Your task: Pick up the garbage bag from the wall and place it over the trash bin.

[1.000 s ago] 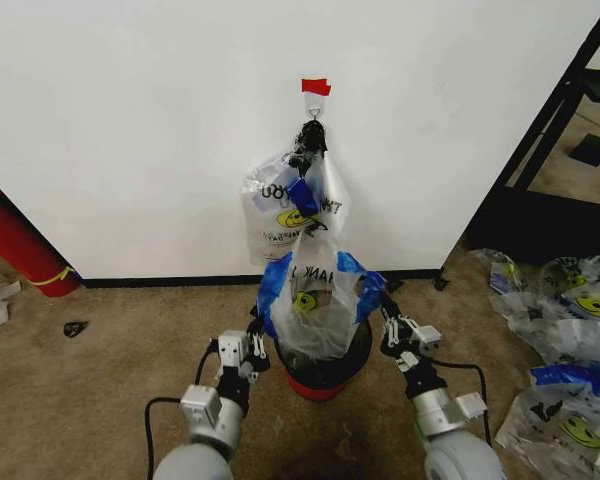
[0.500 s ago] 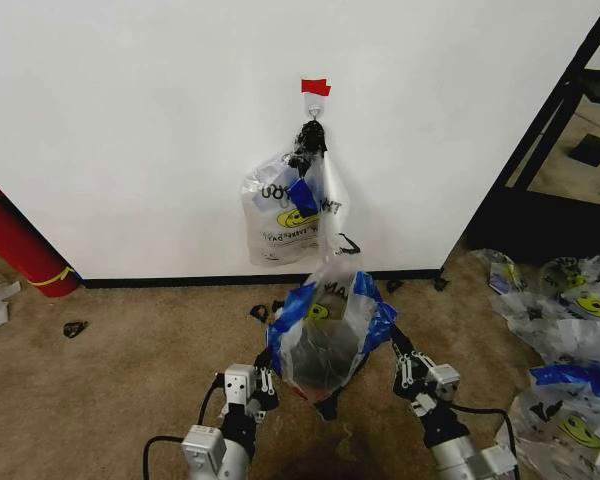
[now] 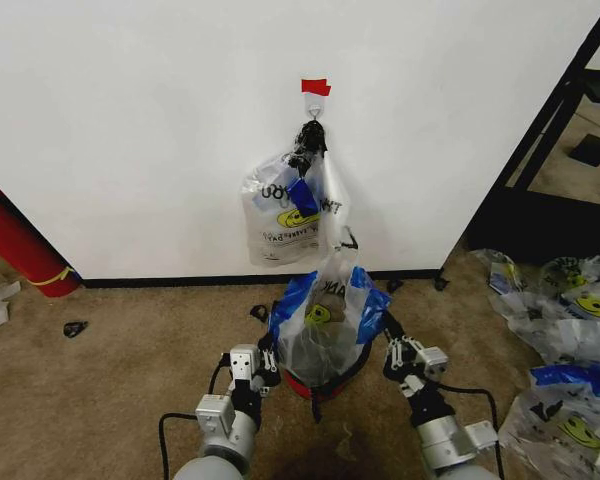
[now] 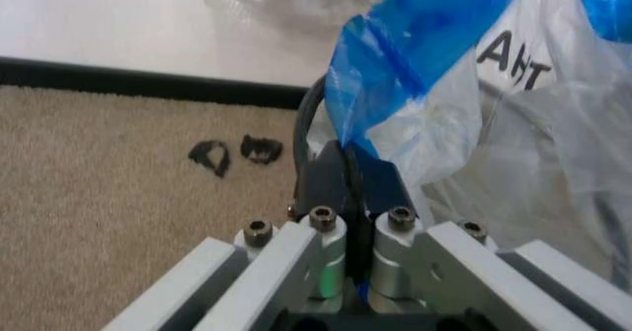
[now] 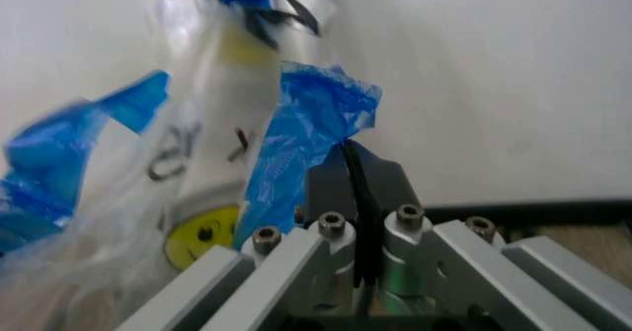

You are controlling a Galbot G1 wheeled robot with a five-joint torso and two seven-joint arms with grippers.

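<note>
Left tool [image 3: 268, 352] clamped on bag [image 3: 325, 325] left blue edge, lower centre of frame. Bag stretched open over bin [image 3: 318, 380], just below the wall [image 3: 130, 130]. Right tool [image 3: 388, 345] pinched on right blue edge.

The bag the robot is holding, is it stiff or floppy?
Probably floppy: the bag sags and wrinkles between the left gripper and right gripper. It looks thin and see-through, so likely very light. It might tear if it catches on the bin.
</note>
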